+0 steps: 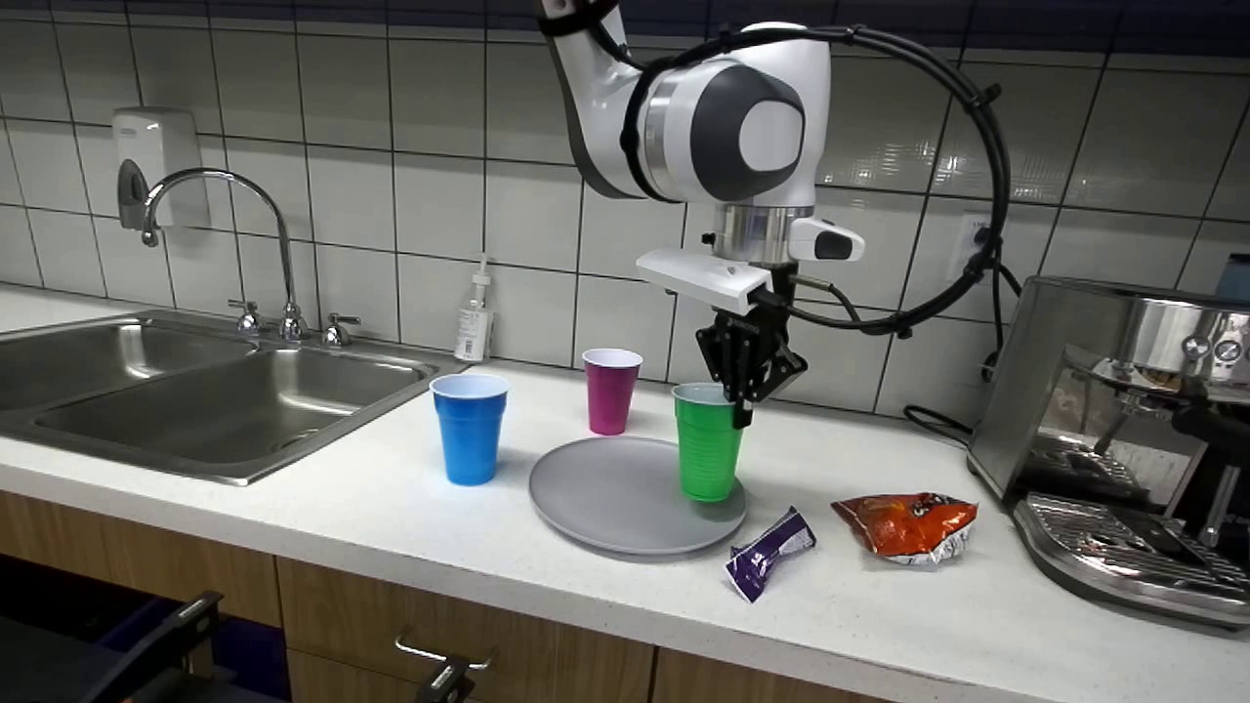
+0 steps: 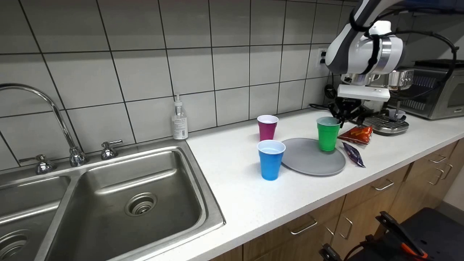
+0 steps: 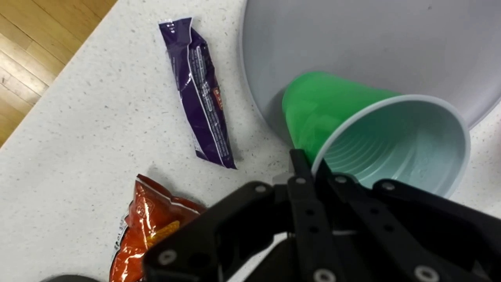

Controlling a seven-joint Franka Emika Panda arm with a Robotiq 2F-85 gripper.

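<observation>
My gripper (image 3: 311, 162) is shut on the wall of the green cup (image 3: 325, 103) at its rim. One finger stands outside the cup and the other reaches inside. In both exterior views the green cup (image 1: 707, 449) (image 2: 327, 136) is over the right part of the grey plate (image 1: 596, 488), nearly upright. Whether its base touches the plate I cannot tell. A purple snack packet (image 3: 201, 94) lies beside the plate, and an orange chip bag (image 1: 906, 525) is further right. To the left of the plate stands a blue cup (image 1: 470, 434), with a magenta cup (image 1: 611, 395) behind it.
A steel sink (image 2: 137, 192) with a tall faucet (image 1: 278, 225) takes up the counter's left side. Against the tiled wall stands a soap bottle (image 1: 475, 317). At the right is an espresso machine (image 1: 1123, 430). The counter's front edge (image 1: 459, 576) runs close below the plate.
</observation>
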